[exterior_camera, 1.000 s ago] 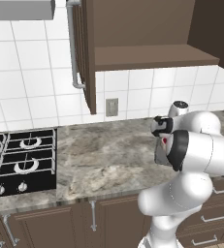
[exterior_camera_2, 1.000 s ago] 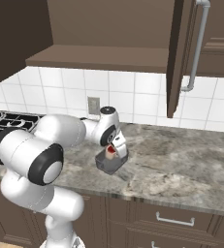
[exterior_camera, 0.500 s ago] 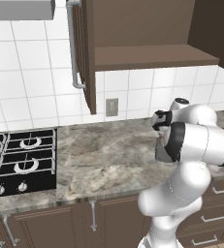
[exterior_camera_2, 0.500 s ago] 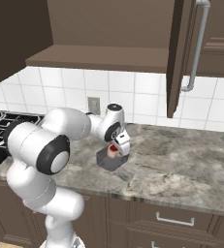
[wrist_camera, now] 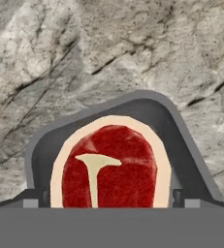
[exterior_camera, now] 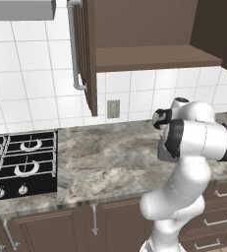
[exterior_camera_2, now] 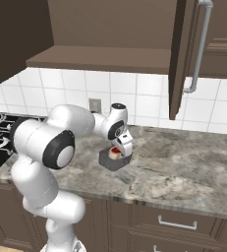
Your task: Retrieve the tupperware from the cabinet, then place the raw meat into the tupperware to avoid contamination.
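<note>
Apparently nearly finished — the raw meat [wrist_camera: 111,167] lies inside the tupperware [exterior_camera_2: 108,160] on the worktop [exterior_camera_2: 184,167]; jaws spread wide, gripping nothing.

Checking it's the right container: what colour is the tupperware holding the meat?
Dark grey; the tupperware shows best in the hand view, around the raw meat.

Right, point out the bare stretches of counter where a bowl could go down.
Bare counter runs right of the tupperware toward the far end. More lies between the stove and the arm, below the outlet. It is crowded at the tupperware: the raw meat sits inside and the open pincer hangs just above.
</note>
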{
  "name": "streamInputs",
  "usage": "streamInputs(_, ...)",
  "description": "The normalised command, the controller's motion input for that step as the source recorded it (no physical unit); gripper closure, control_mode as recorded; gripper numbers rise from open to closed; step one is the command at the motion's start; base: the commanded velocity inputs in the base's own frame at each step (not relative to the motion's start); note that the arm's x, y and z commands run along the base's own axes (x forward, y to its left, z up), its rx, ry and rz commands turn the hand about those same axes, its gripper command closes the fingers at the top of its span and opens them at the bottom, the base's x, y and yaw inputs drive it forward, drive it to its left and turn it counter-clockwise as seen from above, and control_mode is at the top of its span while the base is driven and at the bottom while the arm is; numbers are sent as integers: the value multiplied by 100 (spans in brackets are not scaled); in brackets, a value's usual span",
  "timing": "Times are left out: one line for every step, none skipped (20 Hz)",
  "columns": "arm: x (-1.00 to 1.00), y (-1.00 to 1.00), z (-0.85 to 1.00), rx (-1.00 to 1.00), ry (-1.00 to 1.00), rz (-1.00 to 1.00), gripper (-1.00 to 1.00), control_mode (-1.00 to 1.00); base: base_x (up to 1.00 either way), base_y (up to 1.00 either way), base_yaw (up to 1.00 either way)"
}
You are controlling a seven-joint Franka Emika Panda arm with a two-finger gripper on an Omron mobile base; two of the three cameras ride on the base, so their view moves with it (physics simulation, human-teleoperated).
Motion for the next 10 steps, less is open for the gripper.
streamInputs(-25,15,0,-8,-21,2,-100,-100,0,0,0)
streamInputs(-29,19,0,-11,-25,2,-100,-100,0,0,0)
streamInputs(-28,29,-28,-15,-31,3,-100,-100,0,0,0)
streamInputs(-28,30,-35,-16,-34,2,-100,-100,0,0,0)
streamInputs(-37,27,-31,-16,-37,0,-100,-100,0,0,0)
streamInputs(-46,20,-13,-17,-40,0,-100,-100,0,0,0)
streamInputs(-49,5,0,-15,-38,0,-100,-100,0,0,0)
streamInputs(-43,0,22,-11,-34,0,-100,-100,0,0,0)
streamInputs(-25,0,50,-7,-24,0,-100,-100,0,0,0)
streamInputs(-4,0,65,0,-8,0,-100,-100,0,0,0)
